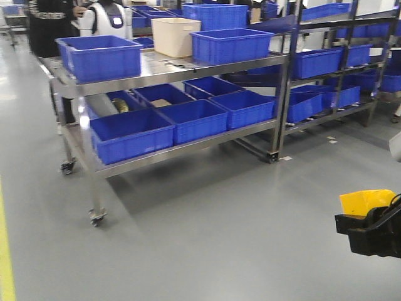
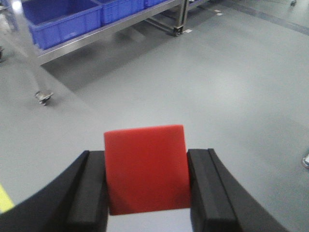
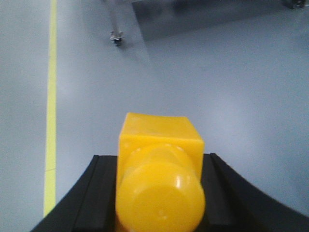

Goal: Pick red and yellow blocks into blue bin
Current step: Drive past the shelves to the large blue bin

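Floor (image 1: 207,241), plain grey, fills most of every view. Toward 11 o'clock in the front view stands a steel trolley (image 1: 164,70) loaded with blue crates (image 1: 230,45) and one cream tub (image 1: 174,36). The left tool (image 2: 147,155) is clamped on the red cube (image 2: 146,169), jaws touching both its sides, above the floor. At 5 o'clock in the front view, the right tool (image 1: 369,219) grips the yellow brick (image 1: 366,202), a round stud facing its wrist camera.

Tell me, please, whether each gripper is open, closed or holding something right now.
Left gripper: closed on the red cube.
Right gripper: closed on the yellow brick.
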{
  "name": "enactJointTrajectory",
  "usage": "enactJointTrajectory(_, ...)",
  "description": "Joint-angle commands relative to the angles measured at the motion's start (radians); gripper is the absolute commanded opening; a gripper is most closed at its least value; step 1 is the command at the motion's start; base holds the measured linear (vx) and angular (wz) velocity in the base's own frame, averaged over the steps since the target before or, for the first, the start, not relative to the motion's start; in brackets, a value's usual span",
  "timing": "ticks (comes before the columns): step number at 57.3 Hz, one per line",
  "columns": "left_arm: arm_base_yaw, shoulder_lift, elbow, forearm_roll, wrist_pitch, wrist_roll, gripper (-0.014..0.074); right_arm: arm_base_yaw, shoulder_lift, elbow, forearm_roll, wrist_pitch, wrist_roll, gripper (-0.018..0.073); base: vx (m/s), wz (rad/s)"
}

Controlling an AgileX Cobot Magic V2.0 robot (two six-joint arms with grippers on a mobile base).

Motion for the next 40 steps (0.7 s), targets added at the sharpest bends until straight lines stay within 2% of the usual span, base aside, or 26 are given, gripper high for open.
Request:
enactJointTrajectory(1, -0.002, -0.001, -0.025, -0.012, -0.083, -0.003, 0.0002, 0.0, -0.019, -0.028, 0.009, -0.072, -0.008, -0.001, 0.46, -0.35)
enactJointTrajectory(40, -0.002, -0.001, -0.025, -0.012, -0.081, -0.003, 0.0002, 0.0, -0.019, -0.028, 0.01, -0.072, -0.008, -0.001, 0.5, -0.25)
